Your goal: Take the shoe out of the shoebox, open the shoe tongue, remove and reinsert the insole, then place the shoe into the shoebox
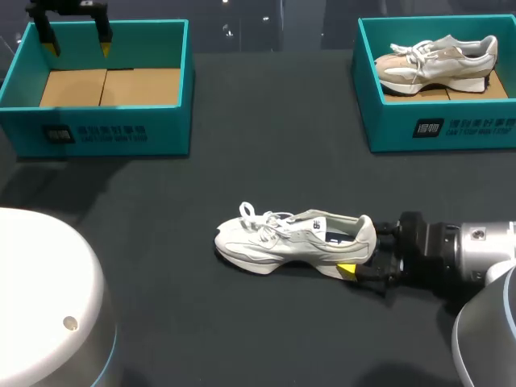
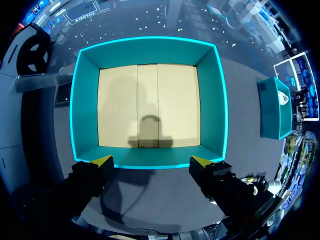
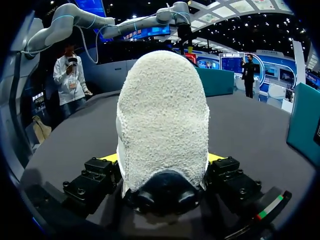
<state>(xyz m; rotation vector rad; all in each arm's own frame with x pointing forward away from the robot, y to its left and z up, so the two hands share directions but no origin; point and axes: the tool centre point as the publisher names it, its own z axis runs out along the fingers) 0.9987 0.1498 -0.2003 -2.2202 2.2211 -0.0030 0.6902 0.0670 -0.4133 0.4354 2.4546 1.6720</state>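
- Shoe [image 1: 290, 240] is lying on its sole mid-table [image 1: 242, 161], toe pointing to the robot's left, heel toward the right arm. It's sitting outside both boxes.
- Right gripper [image 1: 363, 251] is reaching in low from the right & pinching the heel. In the right wrist view its fingers [image 3: 97, 180] are sitting either side of the heel, pressing it from both sides, w/ the yellow tips just peeking out behind it.
- Left gripper [image 1: 78, 44] is hanging over the empty shoebox [image 1: 101, 133] at the far left, fingers spread wide w/ nothing between them. Its wrist view is looking straight down onto the bare cardboard floor.
- Second shoebox [image 1: 451, 129], far right, is holding another shoe [image 1: 435, 64]; nothing is touching it.
- Step, as I'm reading it: take-out looks done, so opening the tongue [image 1: 297, 219] is what's coming up. Laces [image 1: 266, 222] are looking loosely bunched toward the toe; tongue seems to be lying closed, tho I can't tell for sure. Insole isn't showing clearly from here.
- Next move is calling for the right gripper to be anchoring the heel while the left arm is crossing from the box, well apart, over to the shoe's throat.
- Then it's a narrow nip on the tongue's edge & a lift up/fwd. The tongue looks thin & soft, and the laces are prob. getting in the way.
- Risk: w/o a firm heel hold, any pull would be dragging the whole shoe across the table.
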